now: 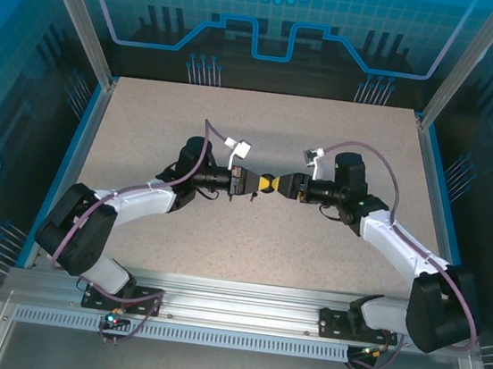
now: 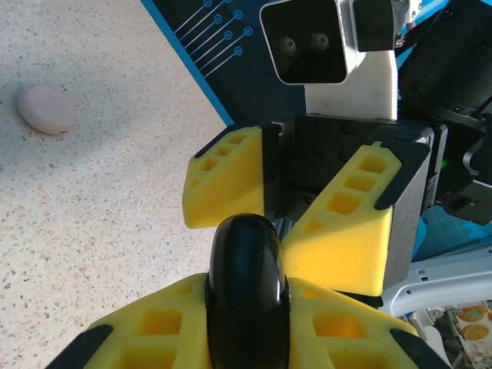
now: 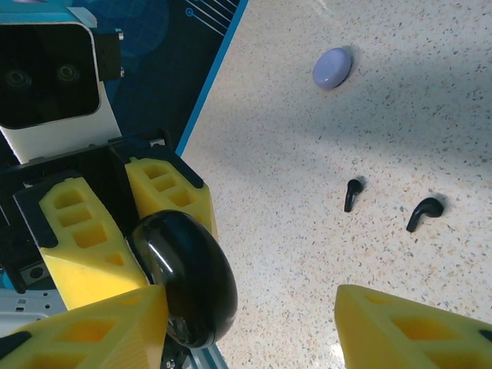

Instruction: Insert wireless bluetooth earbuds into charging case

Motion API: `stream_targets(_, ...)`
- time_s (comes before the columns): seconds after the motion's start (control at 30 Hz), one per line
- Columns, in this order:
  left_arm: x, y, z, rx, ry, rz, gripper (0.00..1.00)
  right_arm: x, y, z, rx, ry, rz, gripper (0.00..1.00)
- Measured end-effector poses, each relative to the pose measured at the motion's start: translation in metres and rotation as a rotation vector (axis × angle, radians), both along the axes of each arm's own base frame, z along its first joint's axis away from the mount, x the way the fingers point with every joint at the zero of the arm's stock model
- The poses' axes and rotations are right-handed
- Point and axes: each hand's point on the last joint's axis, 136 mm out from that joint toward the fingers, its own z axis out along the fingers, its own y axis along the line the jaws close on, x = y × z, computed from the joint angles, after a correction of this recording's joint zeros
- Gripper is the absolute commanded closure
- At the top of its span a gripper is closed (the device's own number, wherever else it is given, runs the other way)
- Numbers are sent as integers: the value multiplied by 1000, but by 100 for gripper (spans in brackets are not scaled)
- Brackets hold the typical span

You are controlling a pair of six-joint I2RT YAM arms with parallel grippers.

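A closed glossy black charging case (image 2: 246, 246) is held edge-on above the table, with my left gripper (image 2: 247, 290) shut on it. In the top view both grippers meet at the table's middle, the left gripper (image 1: 254, 182) and the right gripper (image 1: 281, 185) on either side of the case (image 1: 267, 183). My right gripper (image 3: 250, 307) is open. Its left finger (image 3: 84, 330) rests against the case (image 3: 188, 277) and its right finger (image 3: 415, 330) stands far off. Two black earbuds (image 3: 351, 194) (image 3: 424, 213) lie apart on the table below.
A lilac round case (image 3: 332, 68) lies on the speckled table beyond the earbuds. A pale pink round case (image 2: 46, 109) lies on the table to the right of my left gripper. Blue walls and aluminium posts (image 1: 93, 40) ring the table.
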Motion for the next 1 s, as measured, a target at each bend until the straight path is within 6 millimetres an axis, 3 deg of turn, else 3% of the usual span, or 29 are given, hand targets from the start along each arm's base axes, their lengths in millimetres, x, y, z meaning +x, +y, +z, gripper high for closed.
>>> stream_targets(0.37, -3, -2, 7, -12, -9, -29, 100, 20, -13, -24, -30, 60, -79, 48)
stream_targets(0.53, -3, -2, 7, -12, -11, -32, 100, 18, -17, -22, -35, 62, -84, 48)
stream_targets(0.8, -3, -2, 7, -13, -11, -32, 100, -1, -22, 7, -8, -23, -28, 50)
stream_targets(1.0, -3, -2, 7, -13, -11, -32, 100, -9, -15, 5, -10, -18, 16, 51)
